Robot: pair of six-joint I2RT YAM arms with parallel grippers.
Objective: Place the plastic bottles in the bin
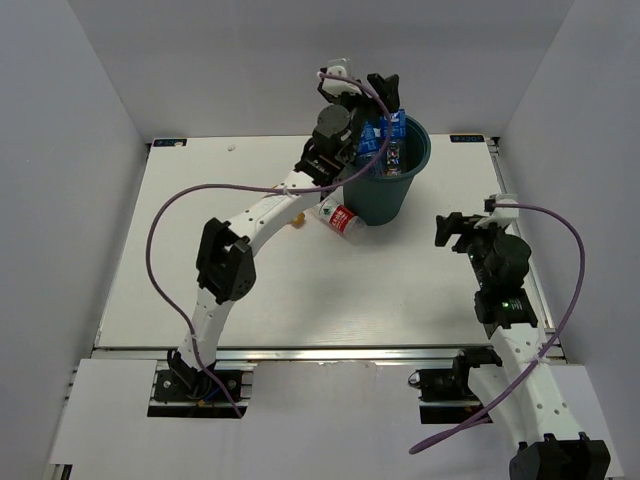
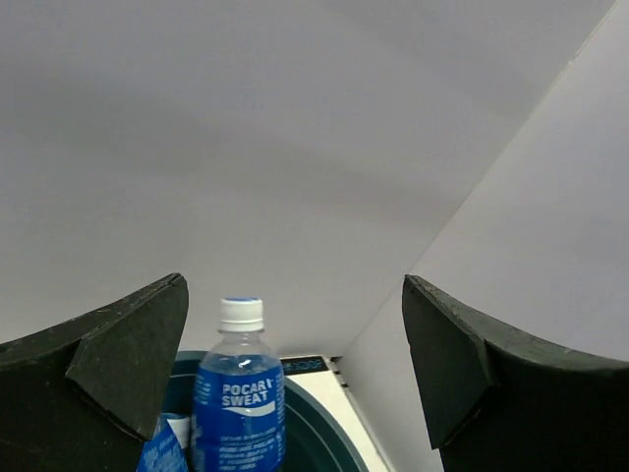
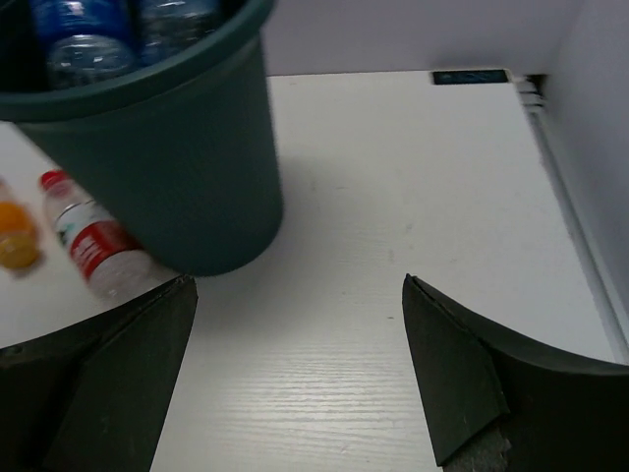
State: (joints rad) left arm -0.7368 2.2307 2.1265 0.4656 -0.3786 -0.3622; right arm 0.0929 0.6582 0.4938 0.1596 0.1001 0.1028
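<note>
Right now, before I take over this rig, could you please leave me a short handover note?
Left gripper: open, empty, above the bin.
Right gripper: open, empty, well above the table to the right of the bin.
In the bin: at least two blue-label bottles, one upright; anything else inside can't be made out.
On the table: a red-label bottle lying by the bin's base, on its left in the top view, and an orange bottle just beyond it.
Done: the blue-label bottles are binned.
Left: the red-label bottle and the orange bottle, both probably easier for the left arm.
</note>
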